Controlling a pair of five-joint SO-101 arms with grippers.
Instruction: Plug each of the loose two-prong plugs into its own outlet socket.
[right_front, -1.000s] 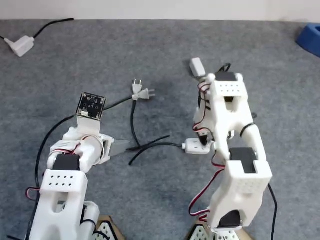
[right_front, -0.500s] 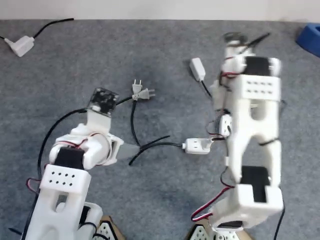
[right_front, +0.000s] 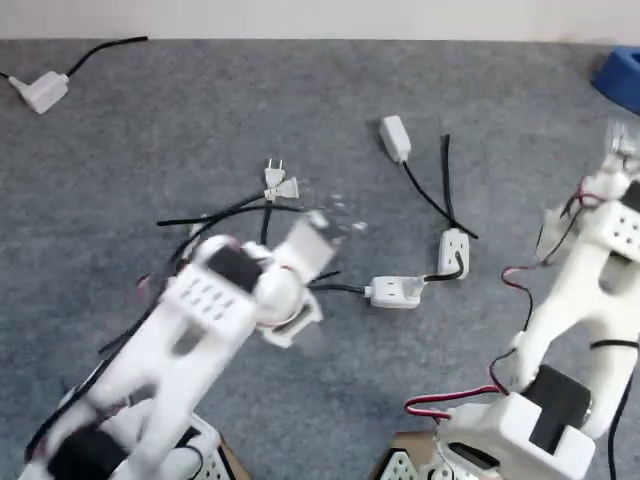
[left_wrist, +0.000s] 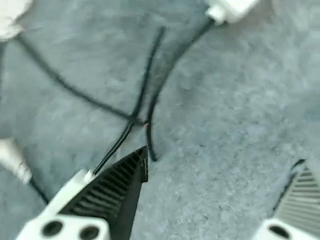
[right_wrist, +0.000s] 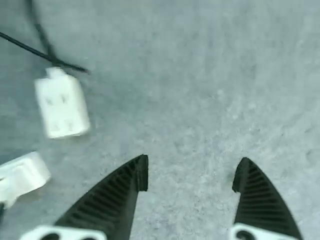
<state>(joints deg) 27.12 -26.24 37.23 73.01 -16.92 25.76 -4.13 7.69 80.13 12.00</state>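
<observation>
Two white two-prong plugs lie loose side by side, left of centre in the upper half, unplugged, on black cords. The upper socket, centre socket and right socket, all white blocks, lie apart.

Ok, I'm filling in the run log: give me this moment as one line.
left tool: open, empty, over cables | right tool: open, empty, clear of socket | plugs: loose, unplugged
</observation>
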